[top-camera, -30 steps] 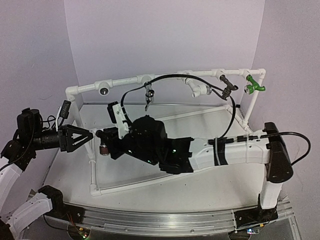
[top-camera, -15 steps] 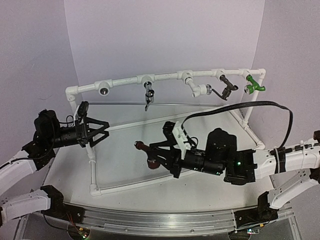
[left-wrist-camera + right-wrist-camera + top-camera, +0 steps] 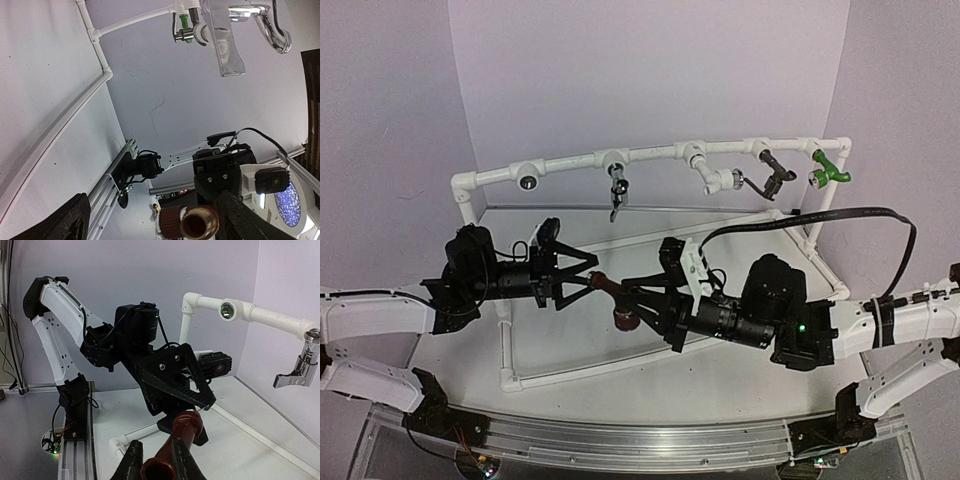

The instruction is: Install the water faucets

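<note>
My right gripper (image 3: 638, 303) is shut on the dark brown faucet (image 3: 612, 291) and holds it above the table inside the white pipe frame (image 3: 650, 153). In the right wrist view the faucet (image 3: 186, 432) rises from between my fingers (image 3: 133, 463). My left gripper (image 3: 582, 279) is open, its jaws either side of the faucet's far end. In the left wrist view the faucet (image 3: 192, 223) sits close to the right finger (image 3: 246, 220). The chrome lever (image 3: 617, 190), white (image 3: 719, 180), dark bronze (image 3: 775, 176) and green (image 3: 829, 172) faucets hang on the top pipe.
An empty tee socket (image 3: 528, 182) sits at the left end of the top pipe and also shows in the right wrist view (image 3: 228, 308). Low frame pipes (image 3: 506, 340) run along the table under my left arm. A black cable (image 3: 840, 215) loops above my right arm.
My right arm has drawn back to the right with the faucet, away from the frame's left side. My left gripper has swung right and reached the faucet's end.
</note>
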You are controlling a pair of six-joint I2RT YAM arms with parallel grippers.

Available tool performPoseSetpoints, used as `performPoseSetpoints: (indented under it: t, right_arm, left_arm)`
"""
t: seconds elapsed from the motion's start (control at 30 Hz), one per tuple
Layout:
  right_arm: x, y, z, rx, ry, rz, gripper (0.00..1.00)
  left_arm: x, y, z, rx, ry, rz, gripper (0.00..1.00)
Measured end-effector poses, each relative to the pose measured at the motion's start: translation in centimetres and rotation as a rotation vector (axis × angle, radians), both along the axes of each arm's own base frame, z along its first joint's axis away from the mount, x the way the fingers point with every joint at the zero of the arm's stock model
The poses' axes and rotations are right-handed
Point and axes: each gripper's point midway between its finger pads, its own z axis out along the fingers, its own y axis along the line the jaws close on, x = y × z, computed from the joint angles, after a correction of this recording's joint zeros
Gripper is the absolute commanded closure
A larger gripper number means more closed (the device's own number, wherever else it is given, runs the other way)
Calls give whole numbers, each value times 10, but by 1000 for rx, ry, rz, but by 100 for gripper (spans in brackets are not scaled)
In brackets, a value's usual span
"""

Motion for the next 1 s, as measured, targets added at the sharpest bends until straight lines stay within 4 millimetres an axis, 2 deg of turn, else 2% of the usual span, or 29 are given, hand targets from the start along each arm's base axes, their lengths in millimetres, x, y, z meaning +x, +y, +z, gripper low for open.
performPoseSetpoints:
  t: [0.17,0.27,0.43,0.53,0.6,0.7,0.8,0.87,1.0]
  right_arm:
    - [1,7,-12,-23,7,6,100]
    - [2,10,-18,-33,11,3,100]
    - [6,13,-26,-47,16,-13,100]
    - [8,15,-24,-37,15,-22,100]
    - [11,16,-22,-31,19,-32,100]
    - [13,16,-20,-21,27,-46,100]
    - [15,17,-18,-10,44,-54,100]
    - [17,18,-19,-10,51,-66,100]
    - [26,22,-19,-9,58,-110,97]
  left_arm:
    - [-1,-11,1,-15,11,-9,27]
    - [-4,-18,-1,-12,25,-22,38]
    - [-10,-25,5,-27,14,-45,63]
    - [-8,-25,3,-21,12,-34,77]
    - [-6,-25,5,-27,7,-24,78]
    - [-3,-24,8,-35,4,-12,60]
    - [-4,-24,8,-38,4,-13,56]
    - [-5,-25,8,-39,6,-15,60]
    - [0,-24,6,-34,20,6,86]
